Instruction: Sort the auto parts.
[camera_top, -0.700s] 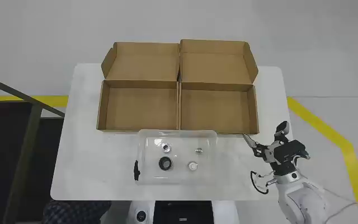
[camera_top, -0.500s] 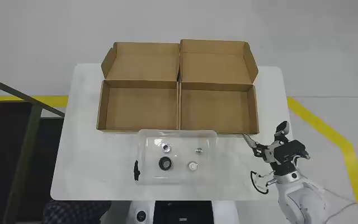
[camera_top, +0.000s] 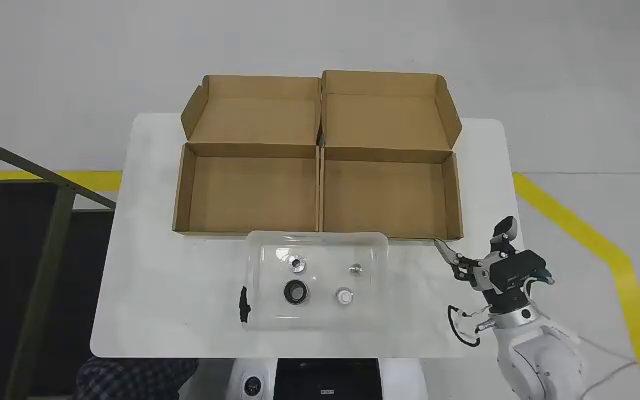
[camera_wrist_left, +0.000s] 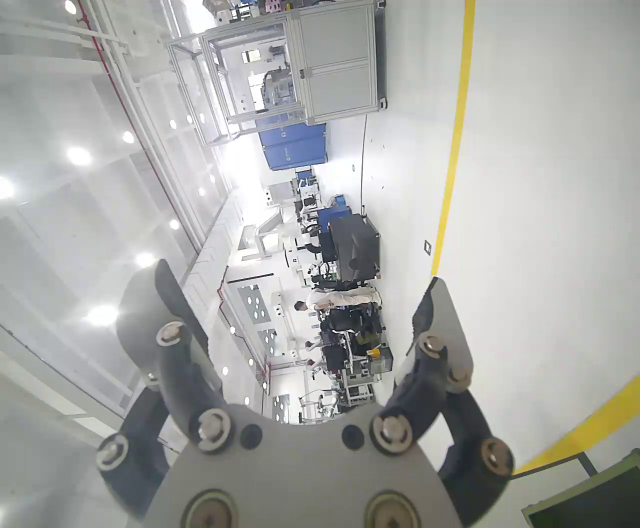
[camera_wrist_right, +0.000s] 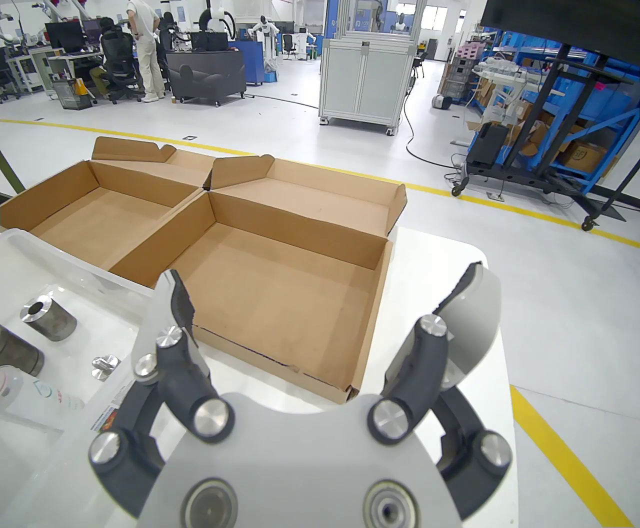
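Right gripper (camera_wrist_right: 322, 277) spread beside tray (camera_wrist_right: 75, 262), above table (camera_wrist_right: 450, 260), left gripper (camera_wrist_left: 297, 279) also spread

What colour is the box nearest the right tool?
The box is plain brown cardboard; right wrist view shows it best.

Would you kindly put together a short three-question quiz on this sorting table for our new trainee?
1. True or false: both cardboard boxes are empty.
2. The auto parts lie in: A) the clear tray; B) the left box; C) the right box.
3. Fill in: the right gripper is ___, holding nothing.
Key: 1 true; 2 A; 3 open.
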